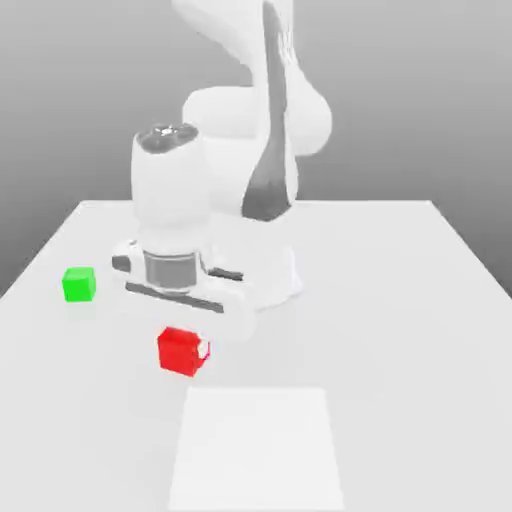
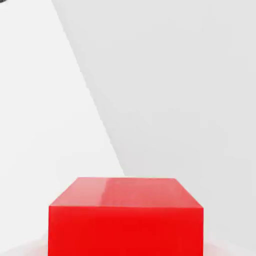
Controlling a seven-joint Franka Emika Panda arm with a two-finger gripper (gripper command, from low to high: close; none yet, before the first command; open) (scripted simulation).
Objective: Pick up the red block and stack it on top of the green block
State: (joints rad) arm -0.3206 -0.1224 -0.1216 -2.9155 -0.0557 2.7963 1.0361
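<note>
So the gripper is clamped on the red block, jaws pressed in on its sides, pointing straight down from the white hand above it. In the exterior view the block hangs just under the hand, and it looks lifted a bit off the tabletop, though how far I honestly can't tell. A bit of a pale finger peeks out on the block's side toward the exterior view's right.

The block itself is a plain bright red cube, smooth faces, no markings. From the hand view the red block sits right up close: you see its top face, a touch lighter with a soft glossy sheen, and the front face in flat saturated red. Edges are crisp and square.

The green block is off toward the exterior view's left and a little farther back, sitting flat on the tabletop by itself, well apart from the red one. Same deal look-wise: a plain bright green cube, smooth, and about the same size as the red.

Behind the hand is the arm, all white with a dark grey patch on one link, folding up and back over its base. Nearer the camera there's a slightly brighter square patch on the tabletop, just in front of the red block. The tabletop in the hand view is pale, with a diagonal line between a lighter and a greyer area.
</note>
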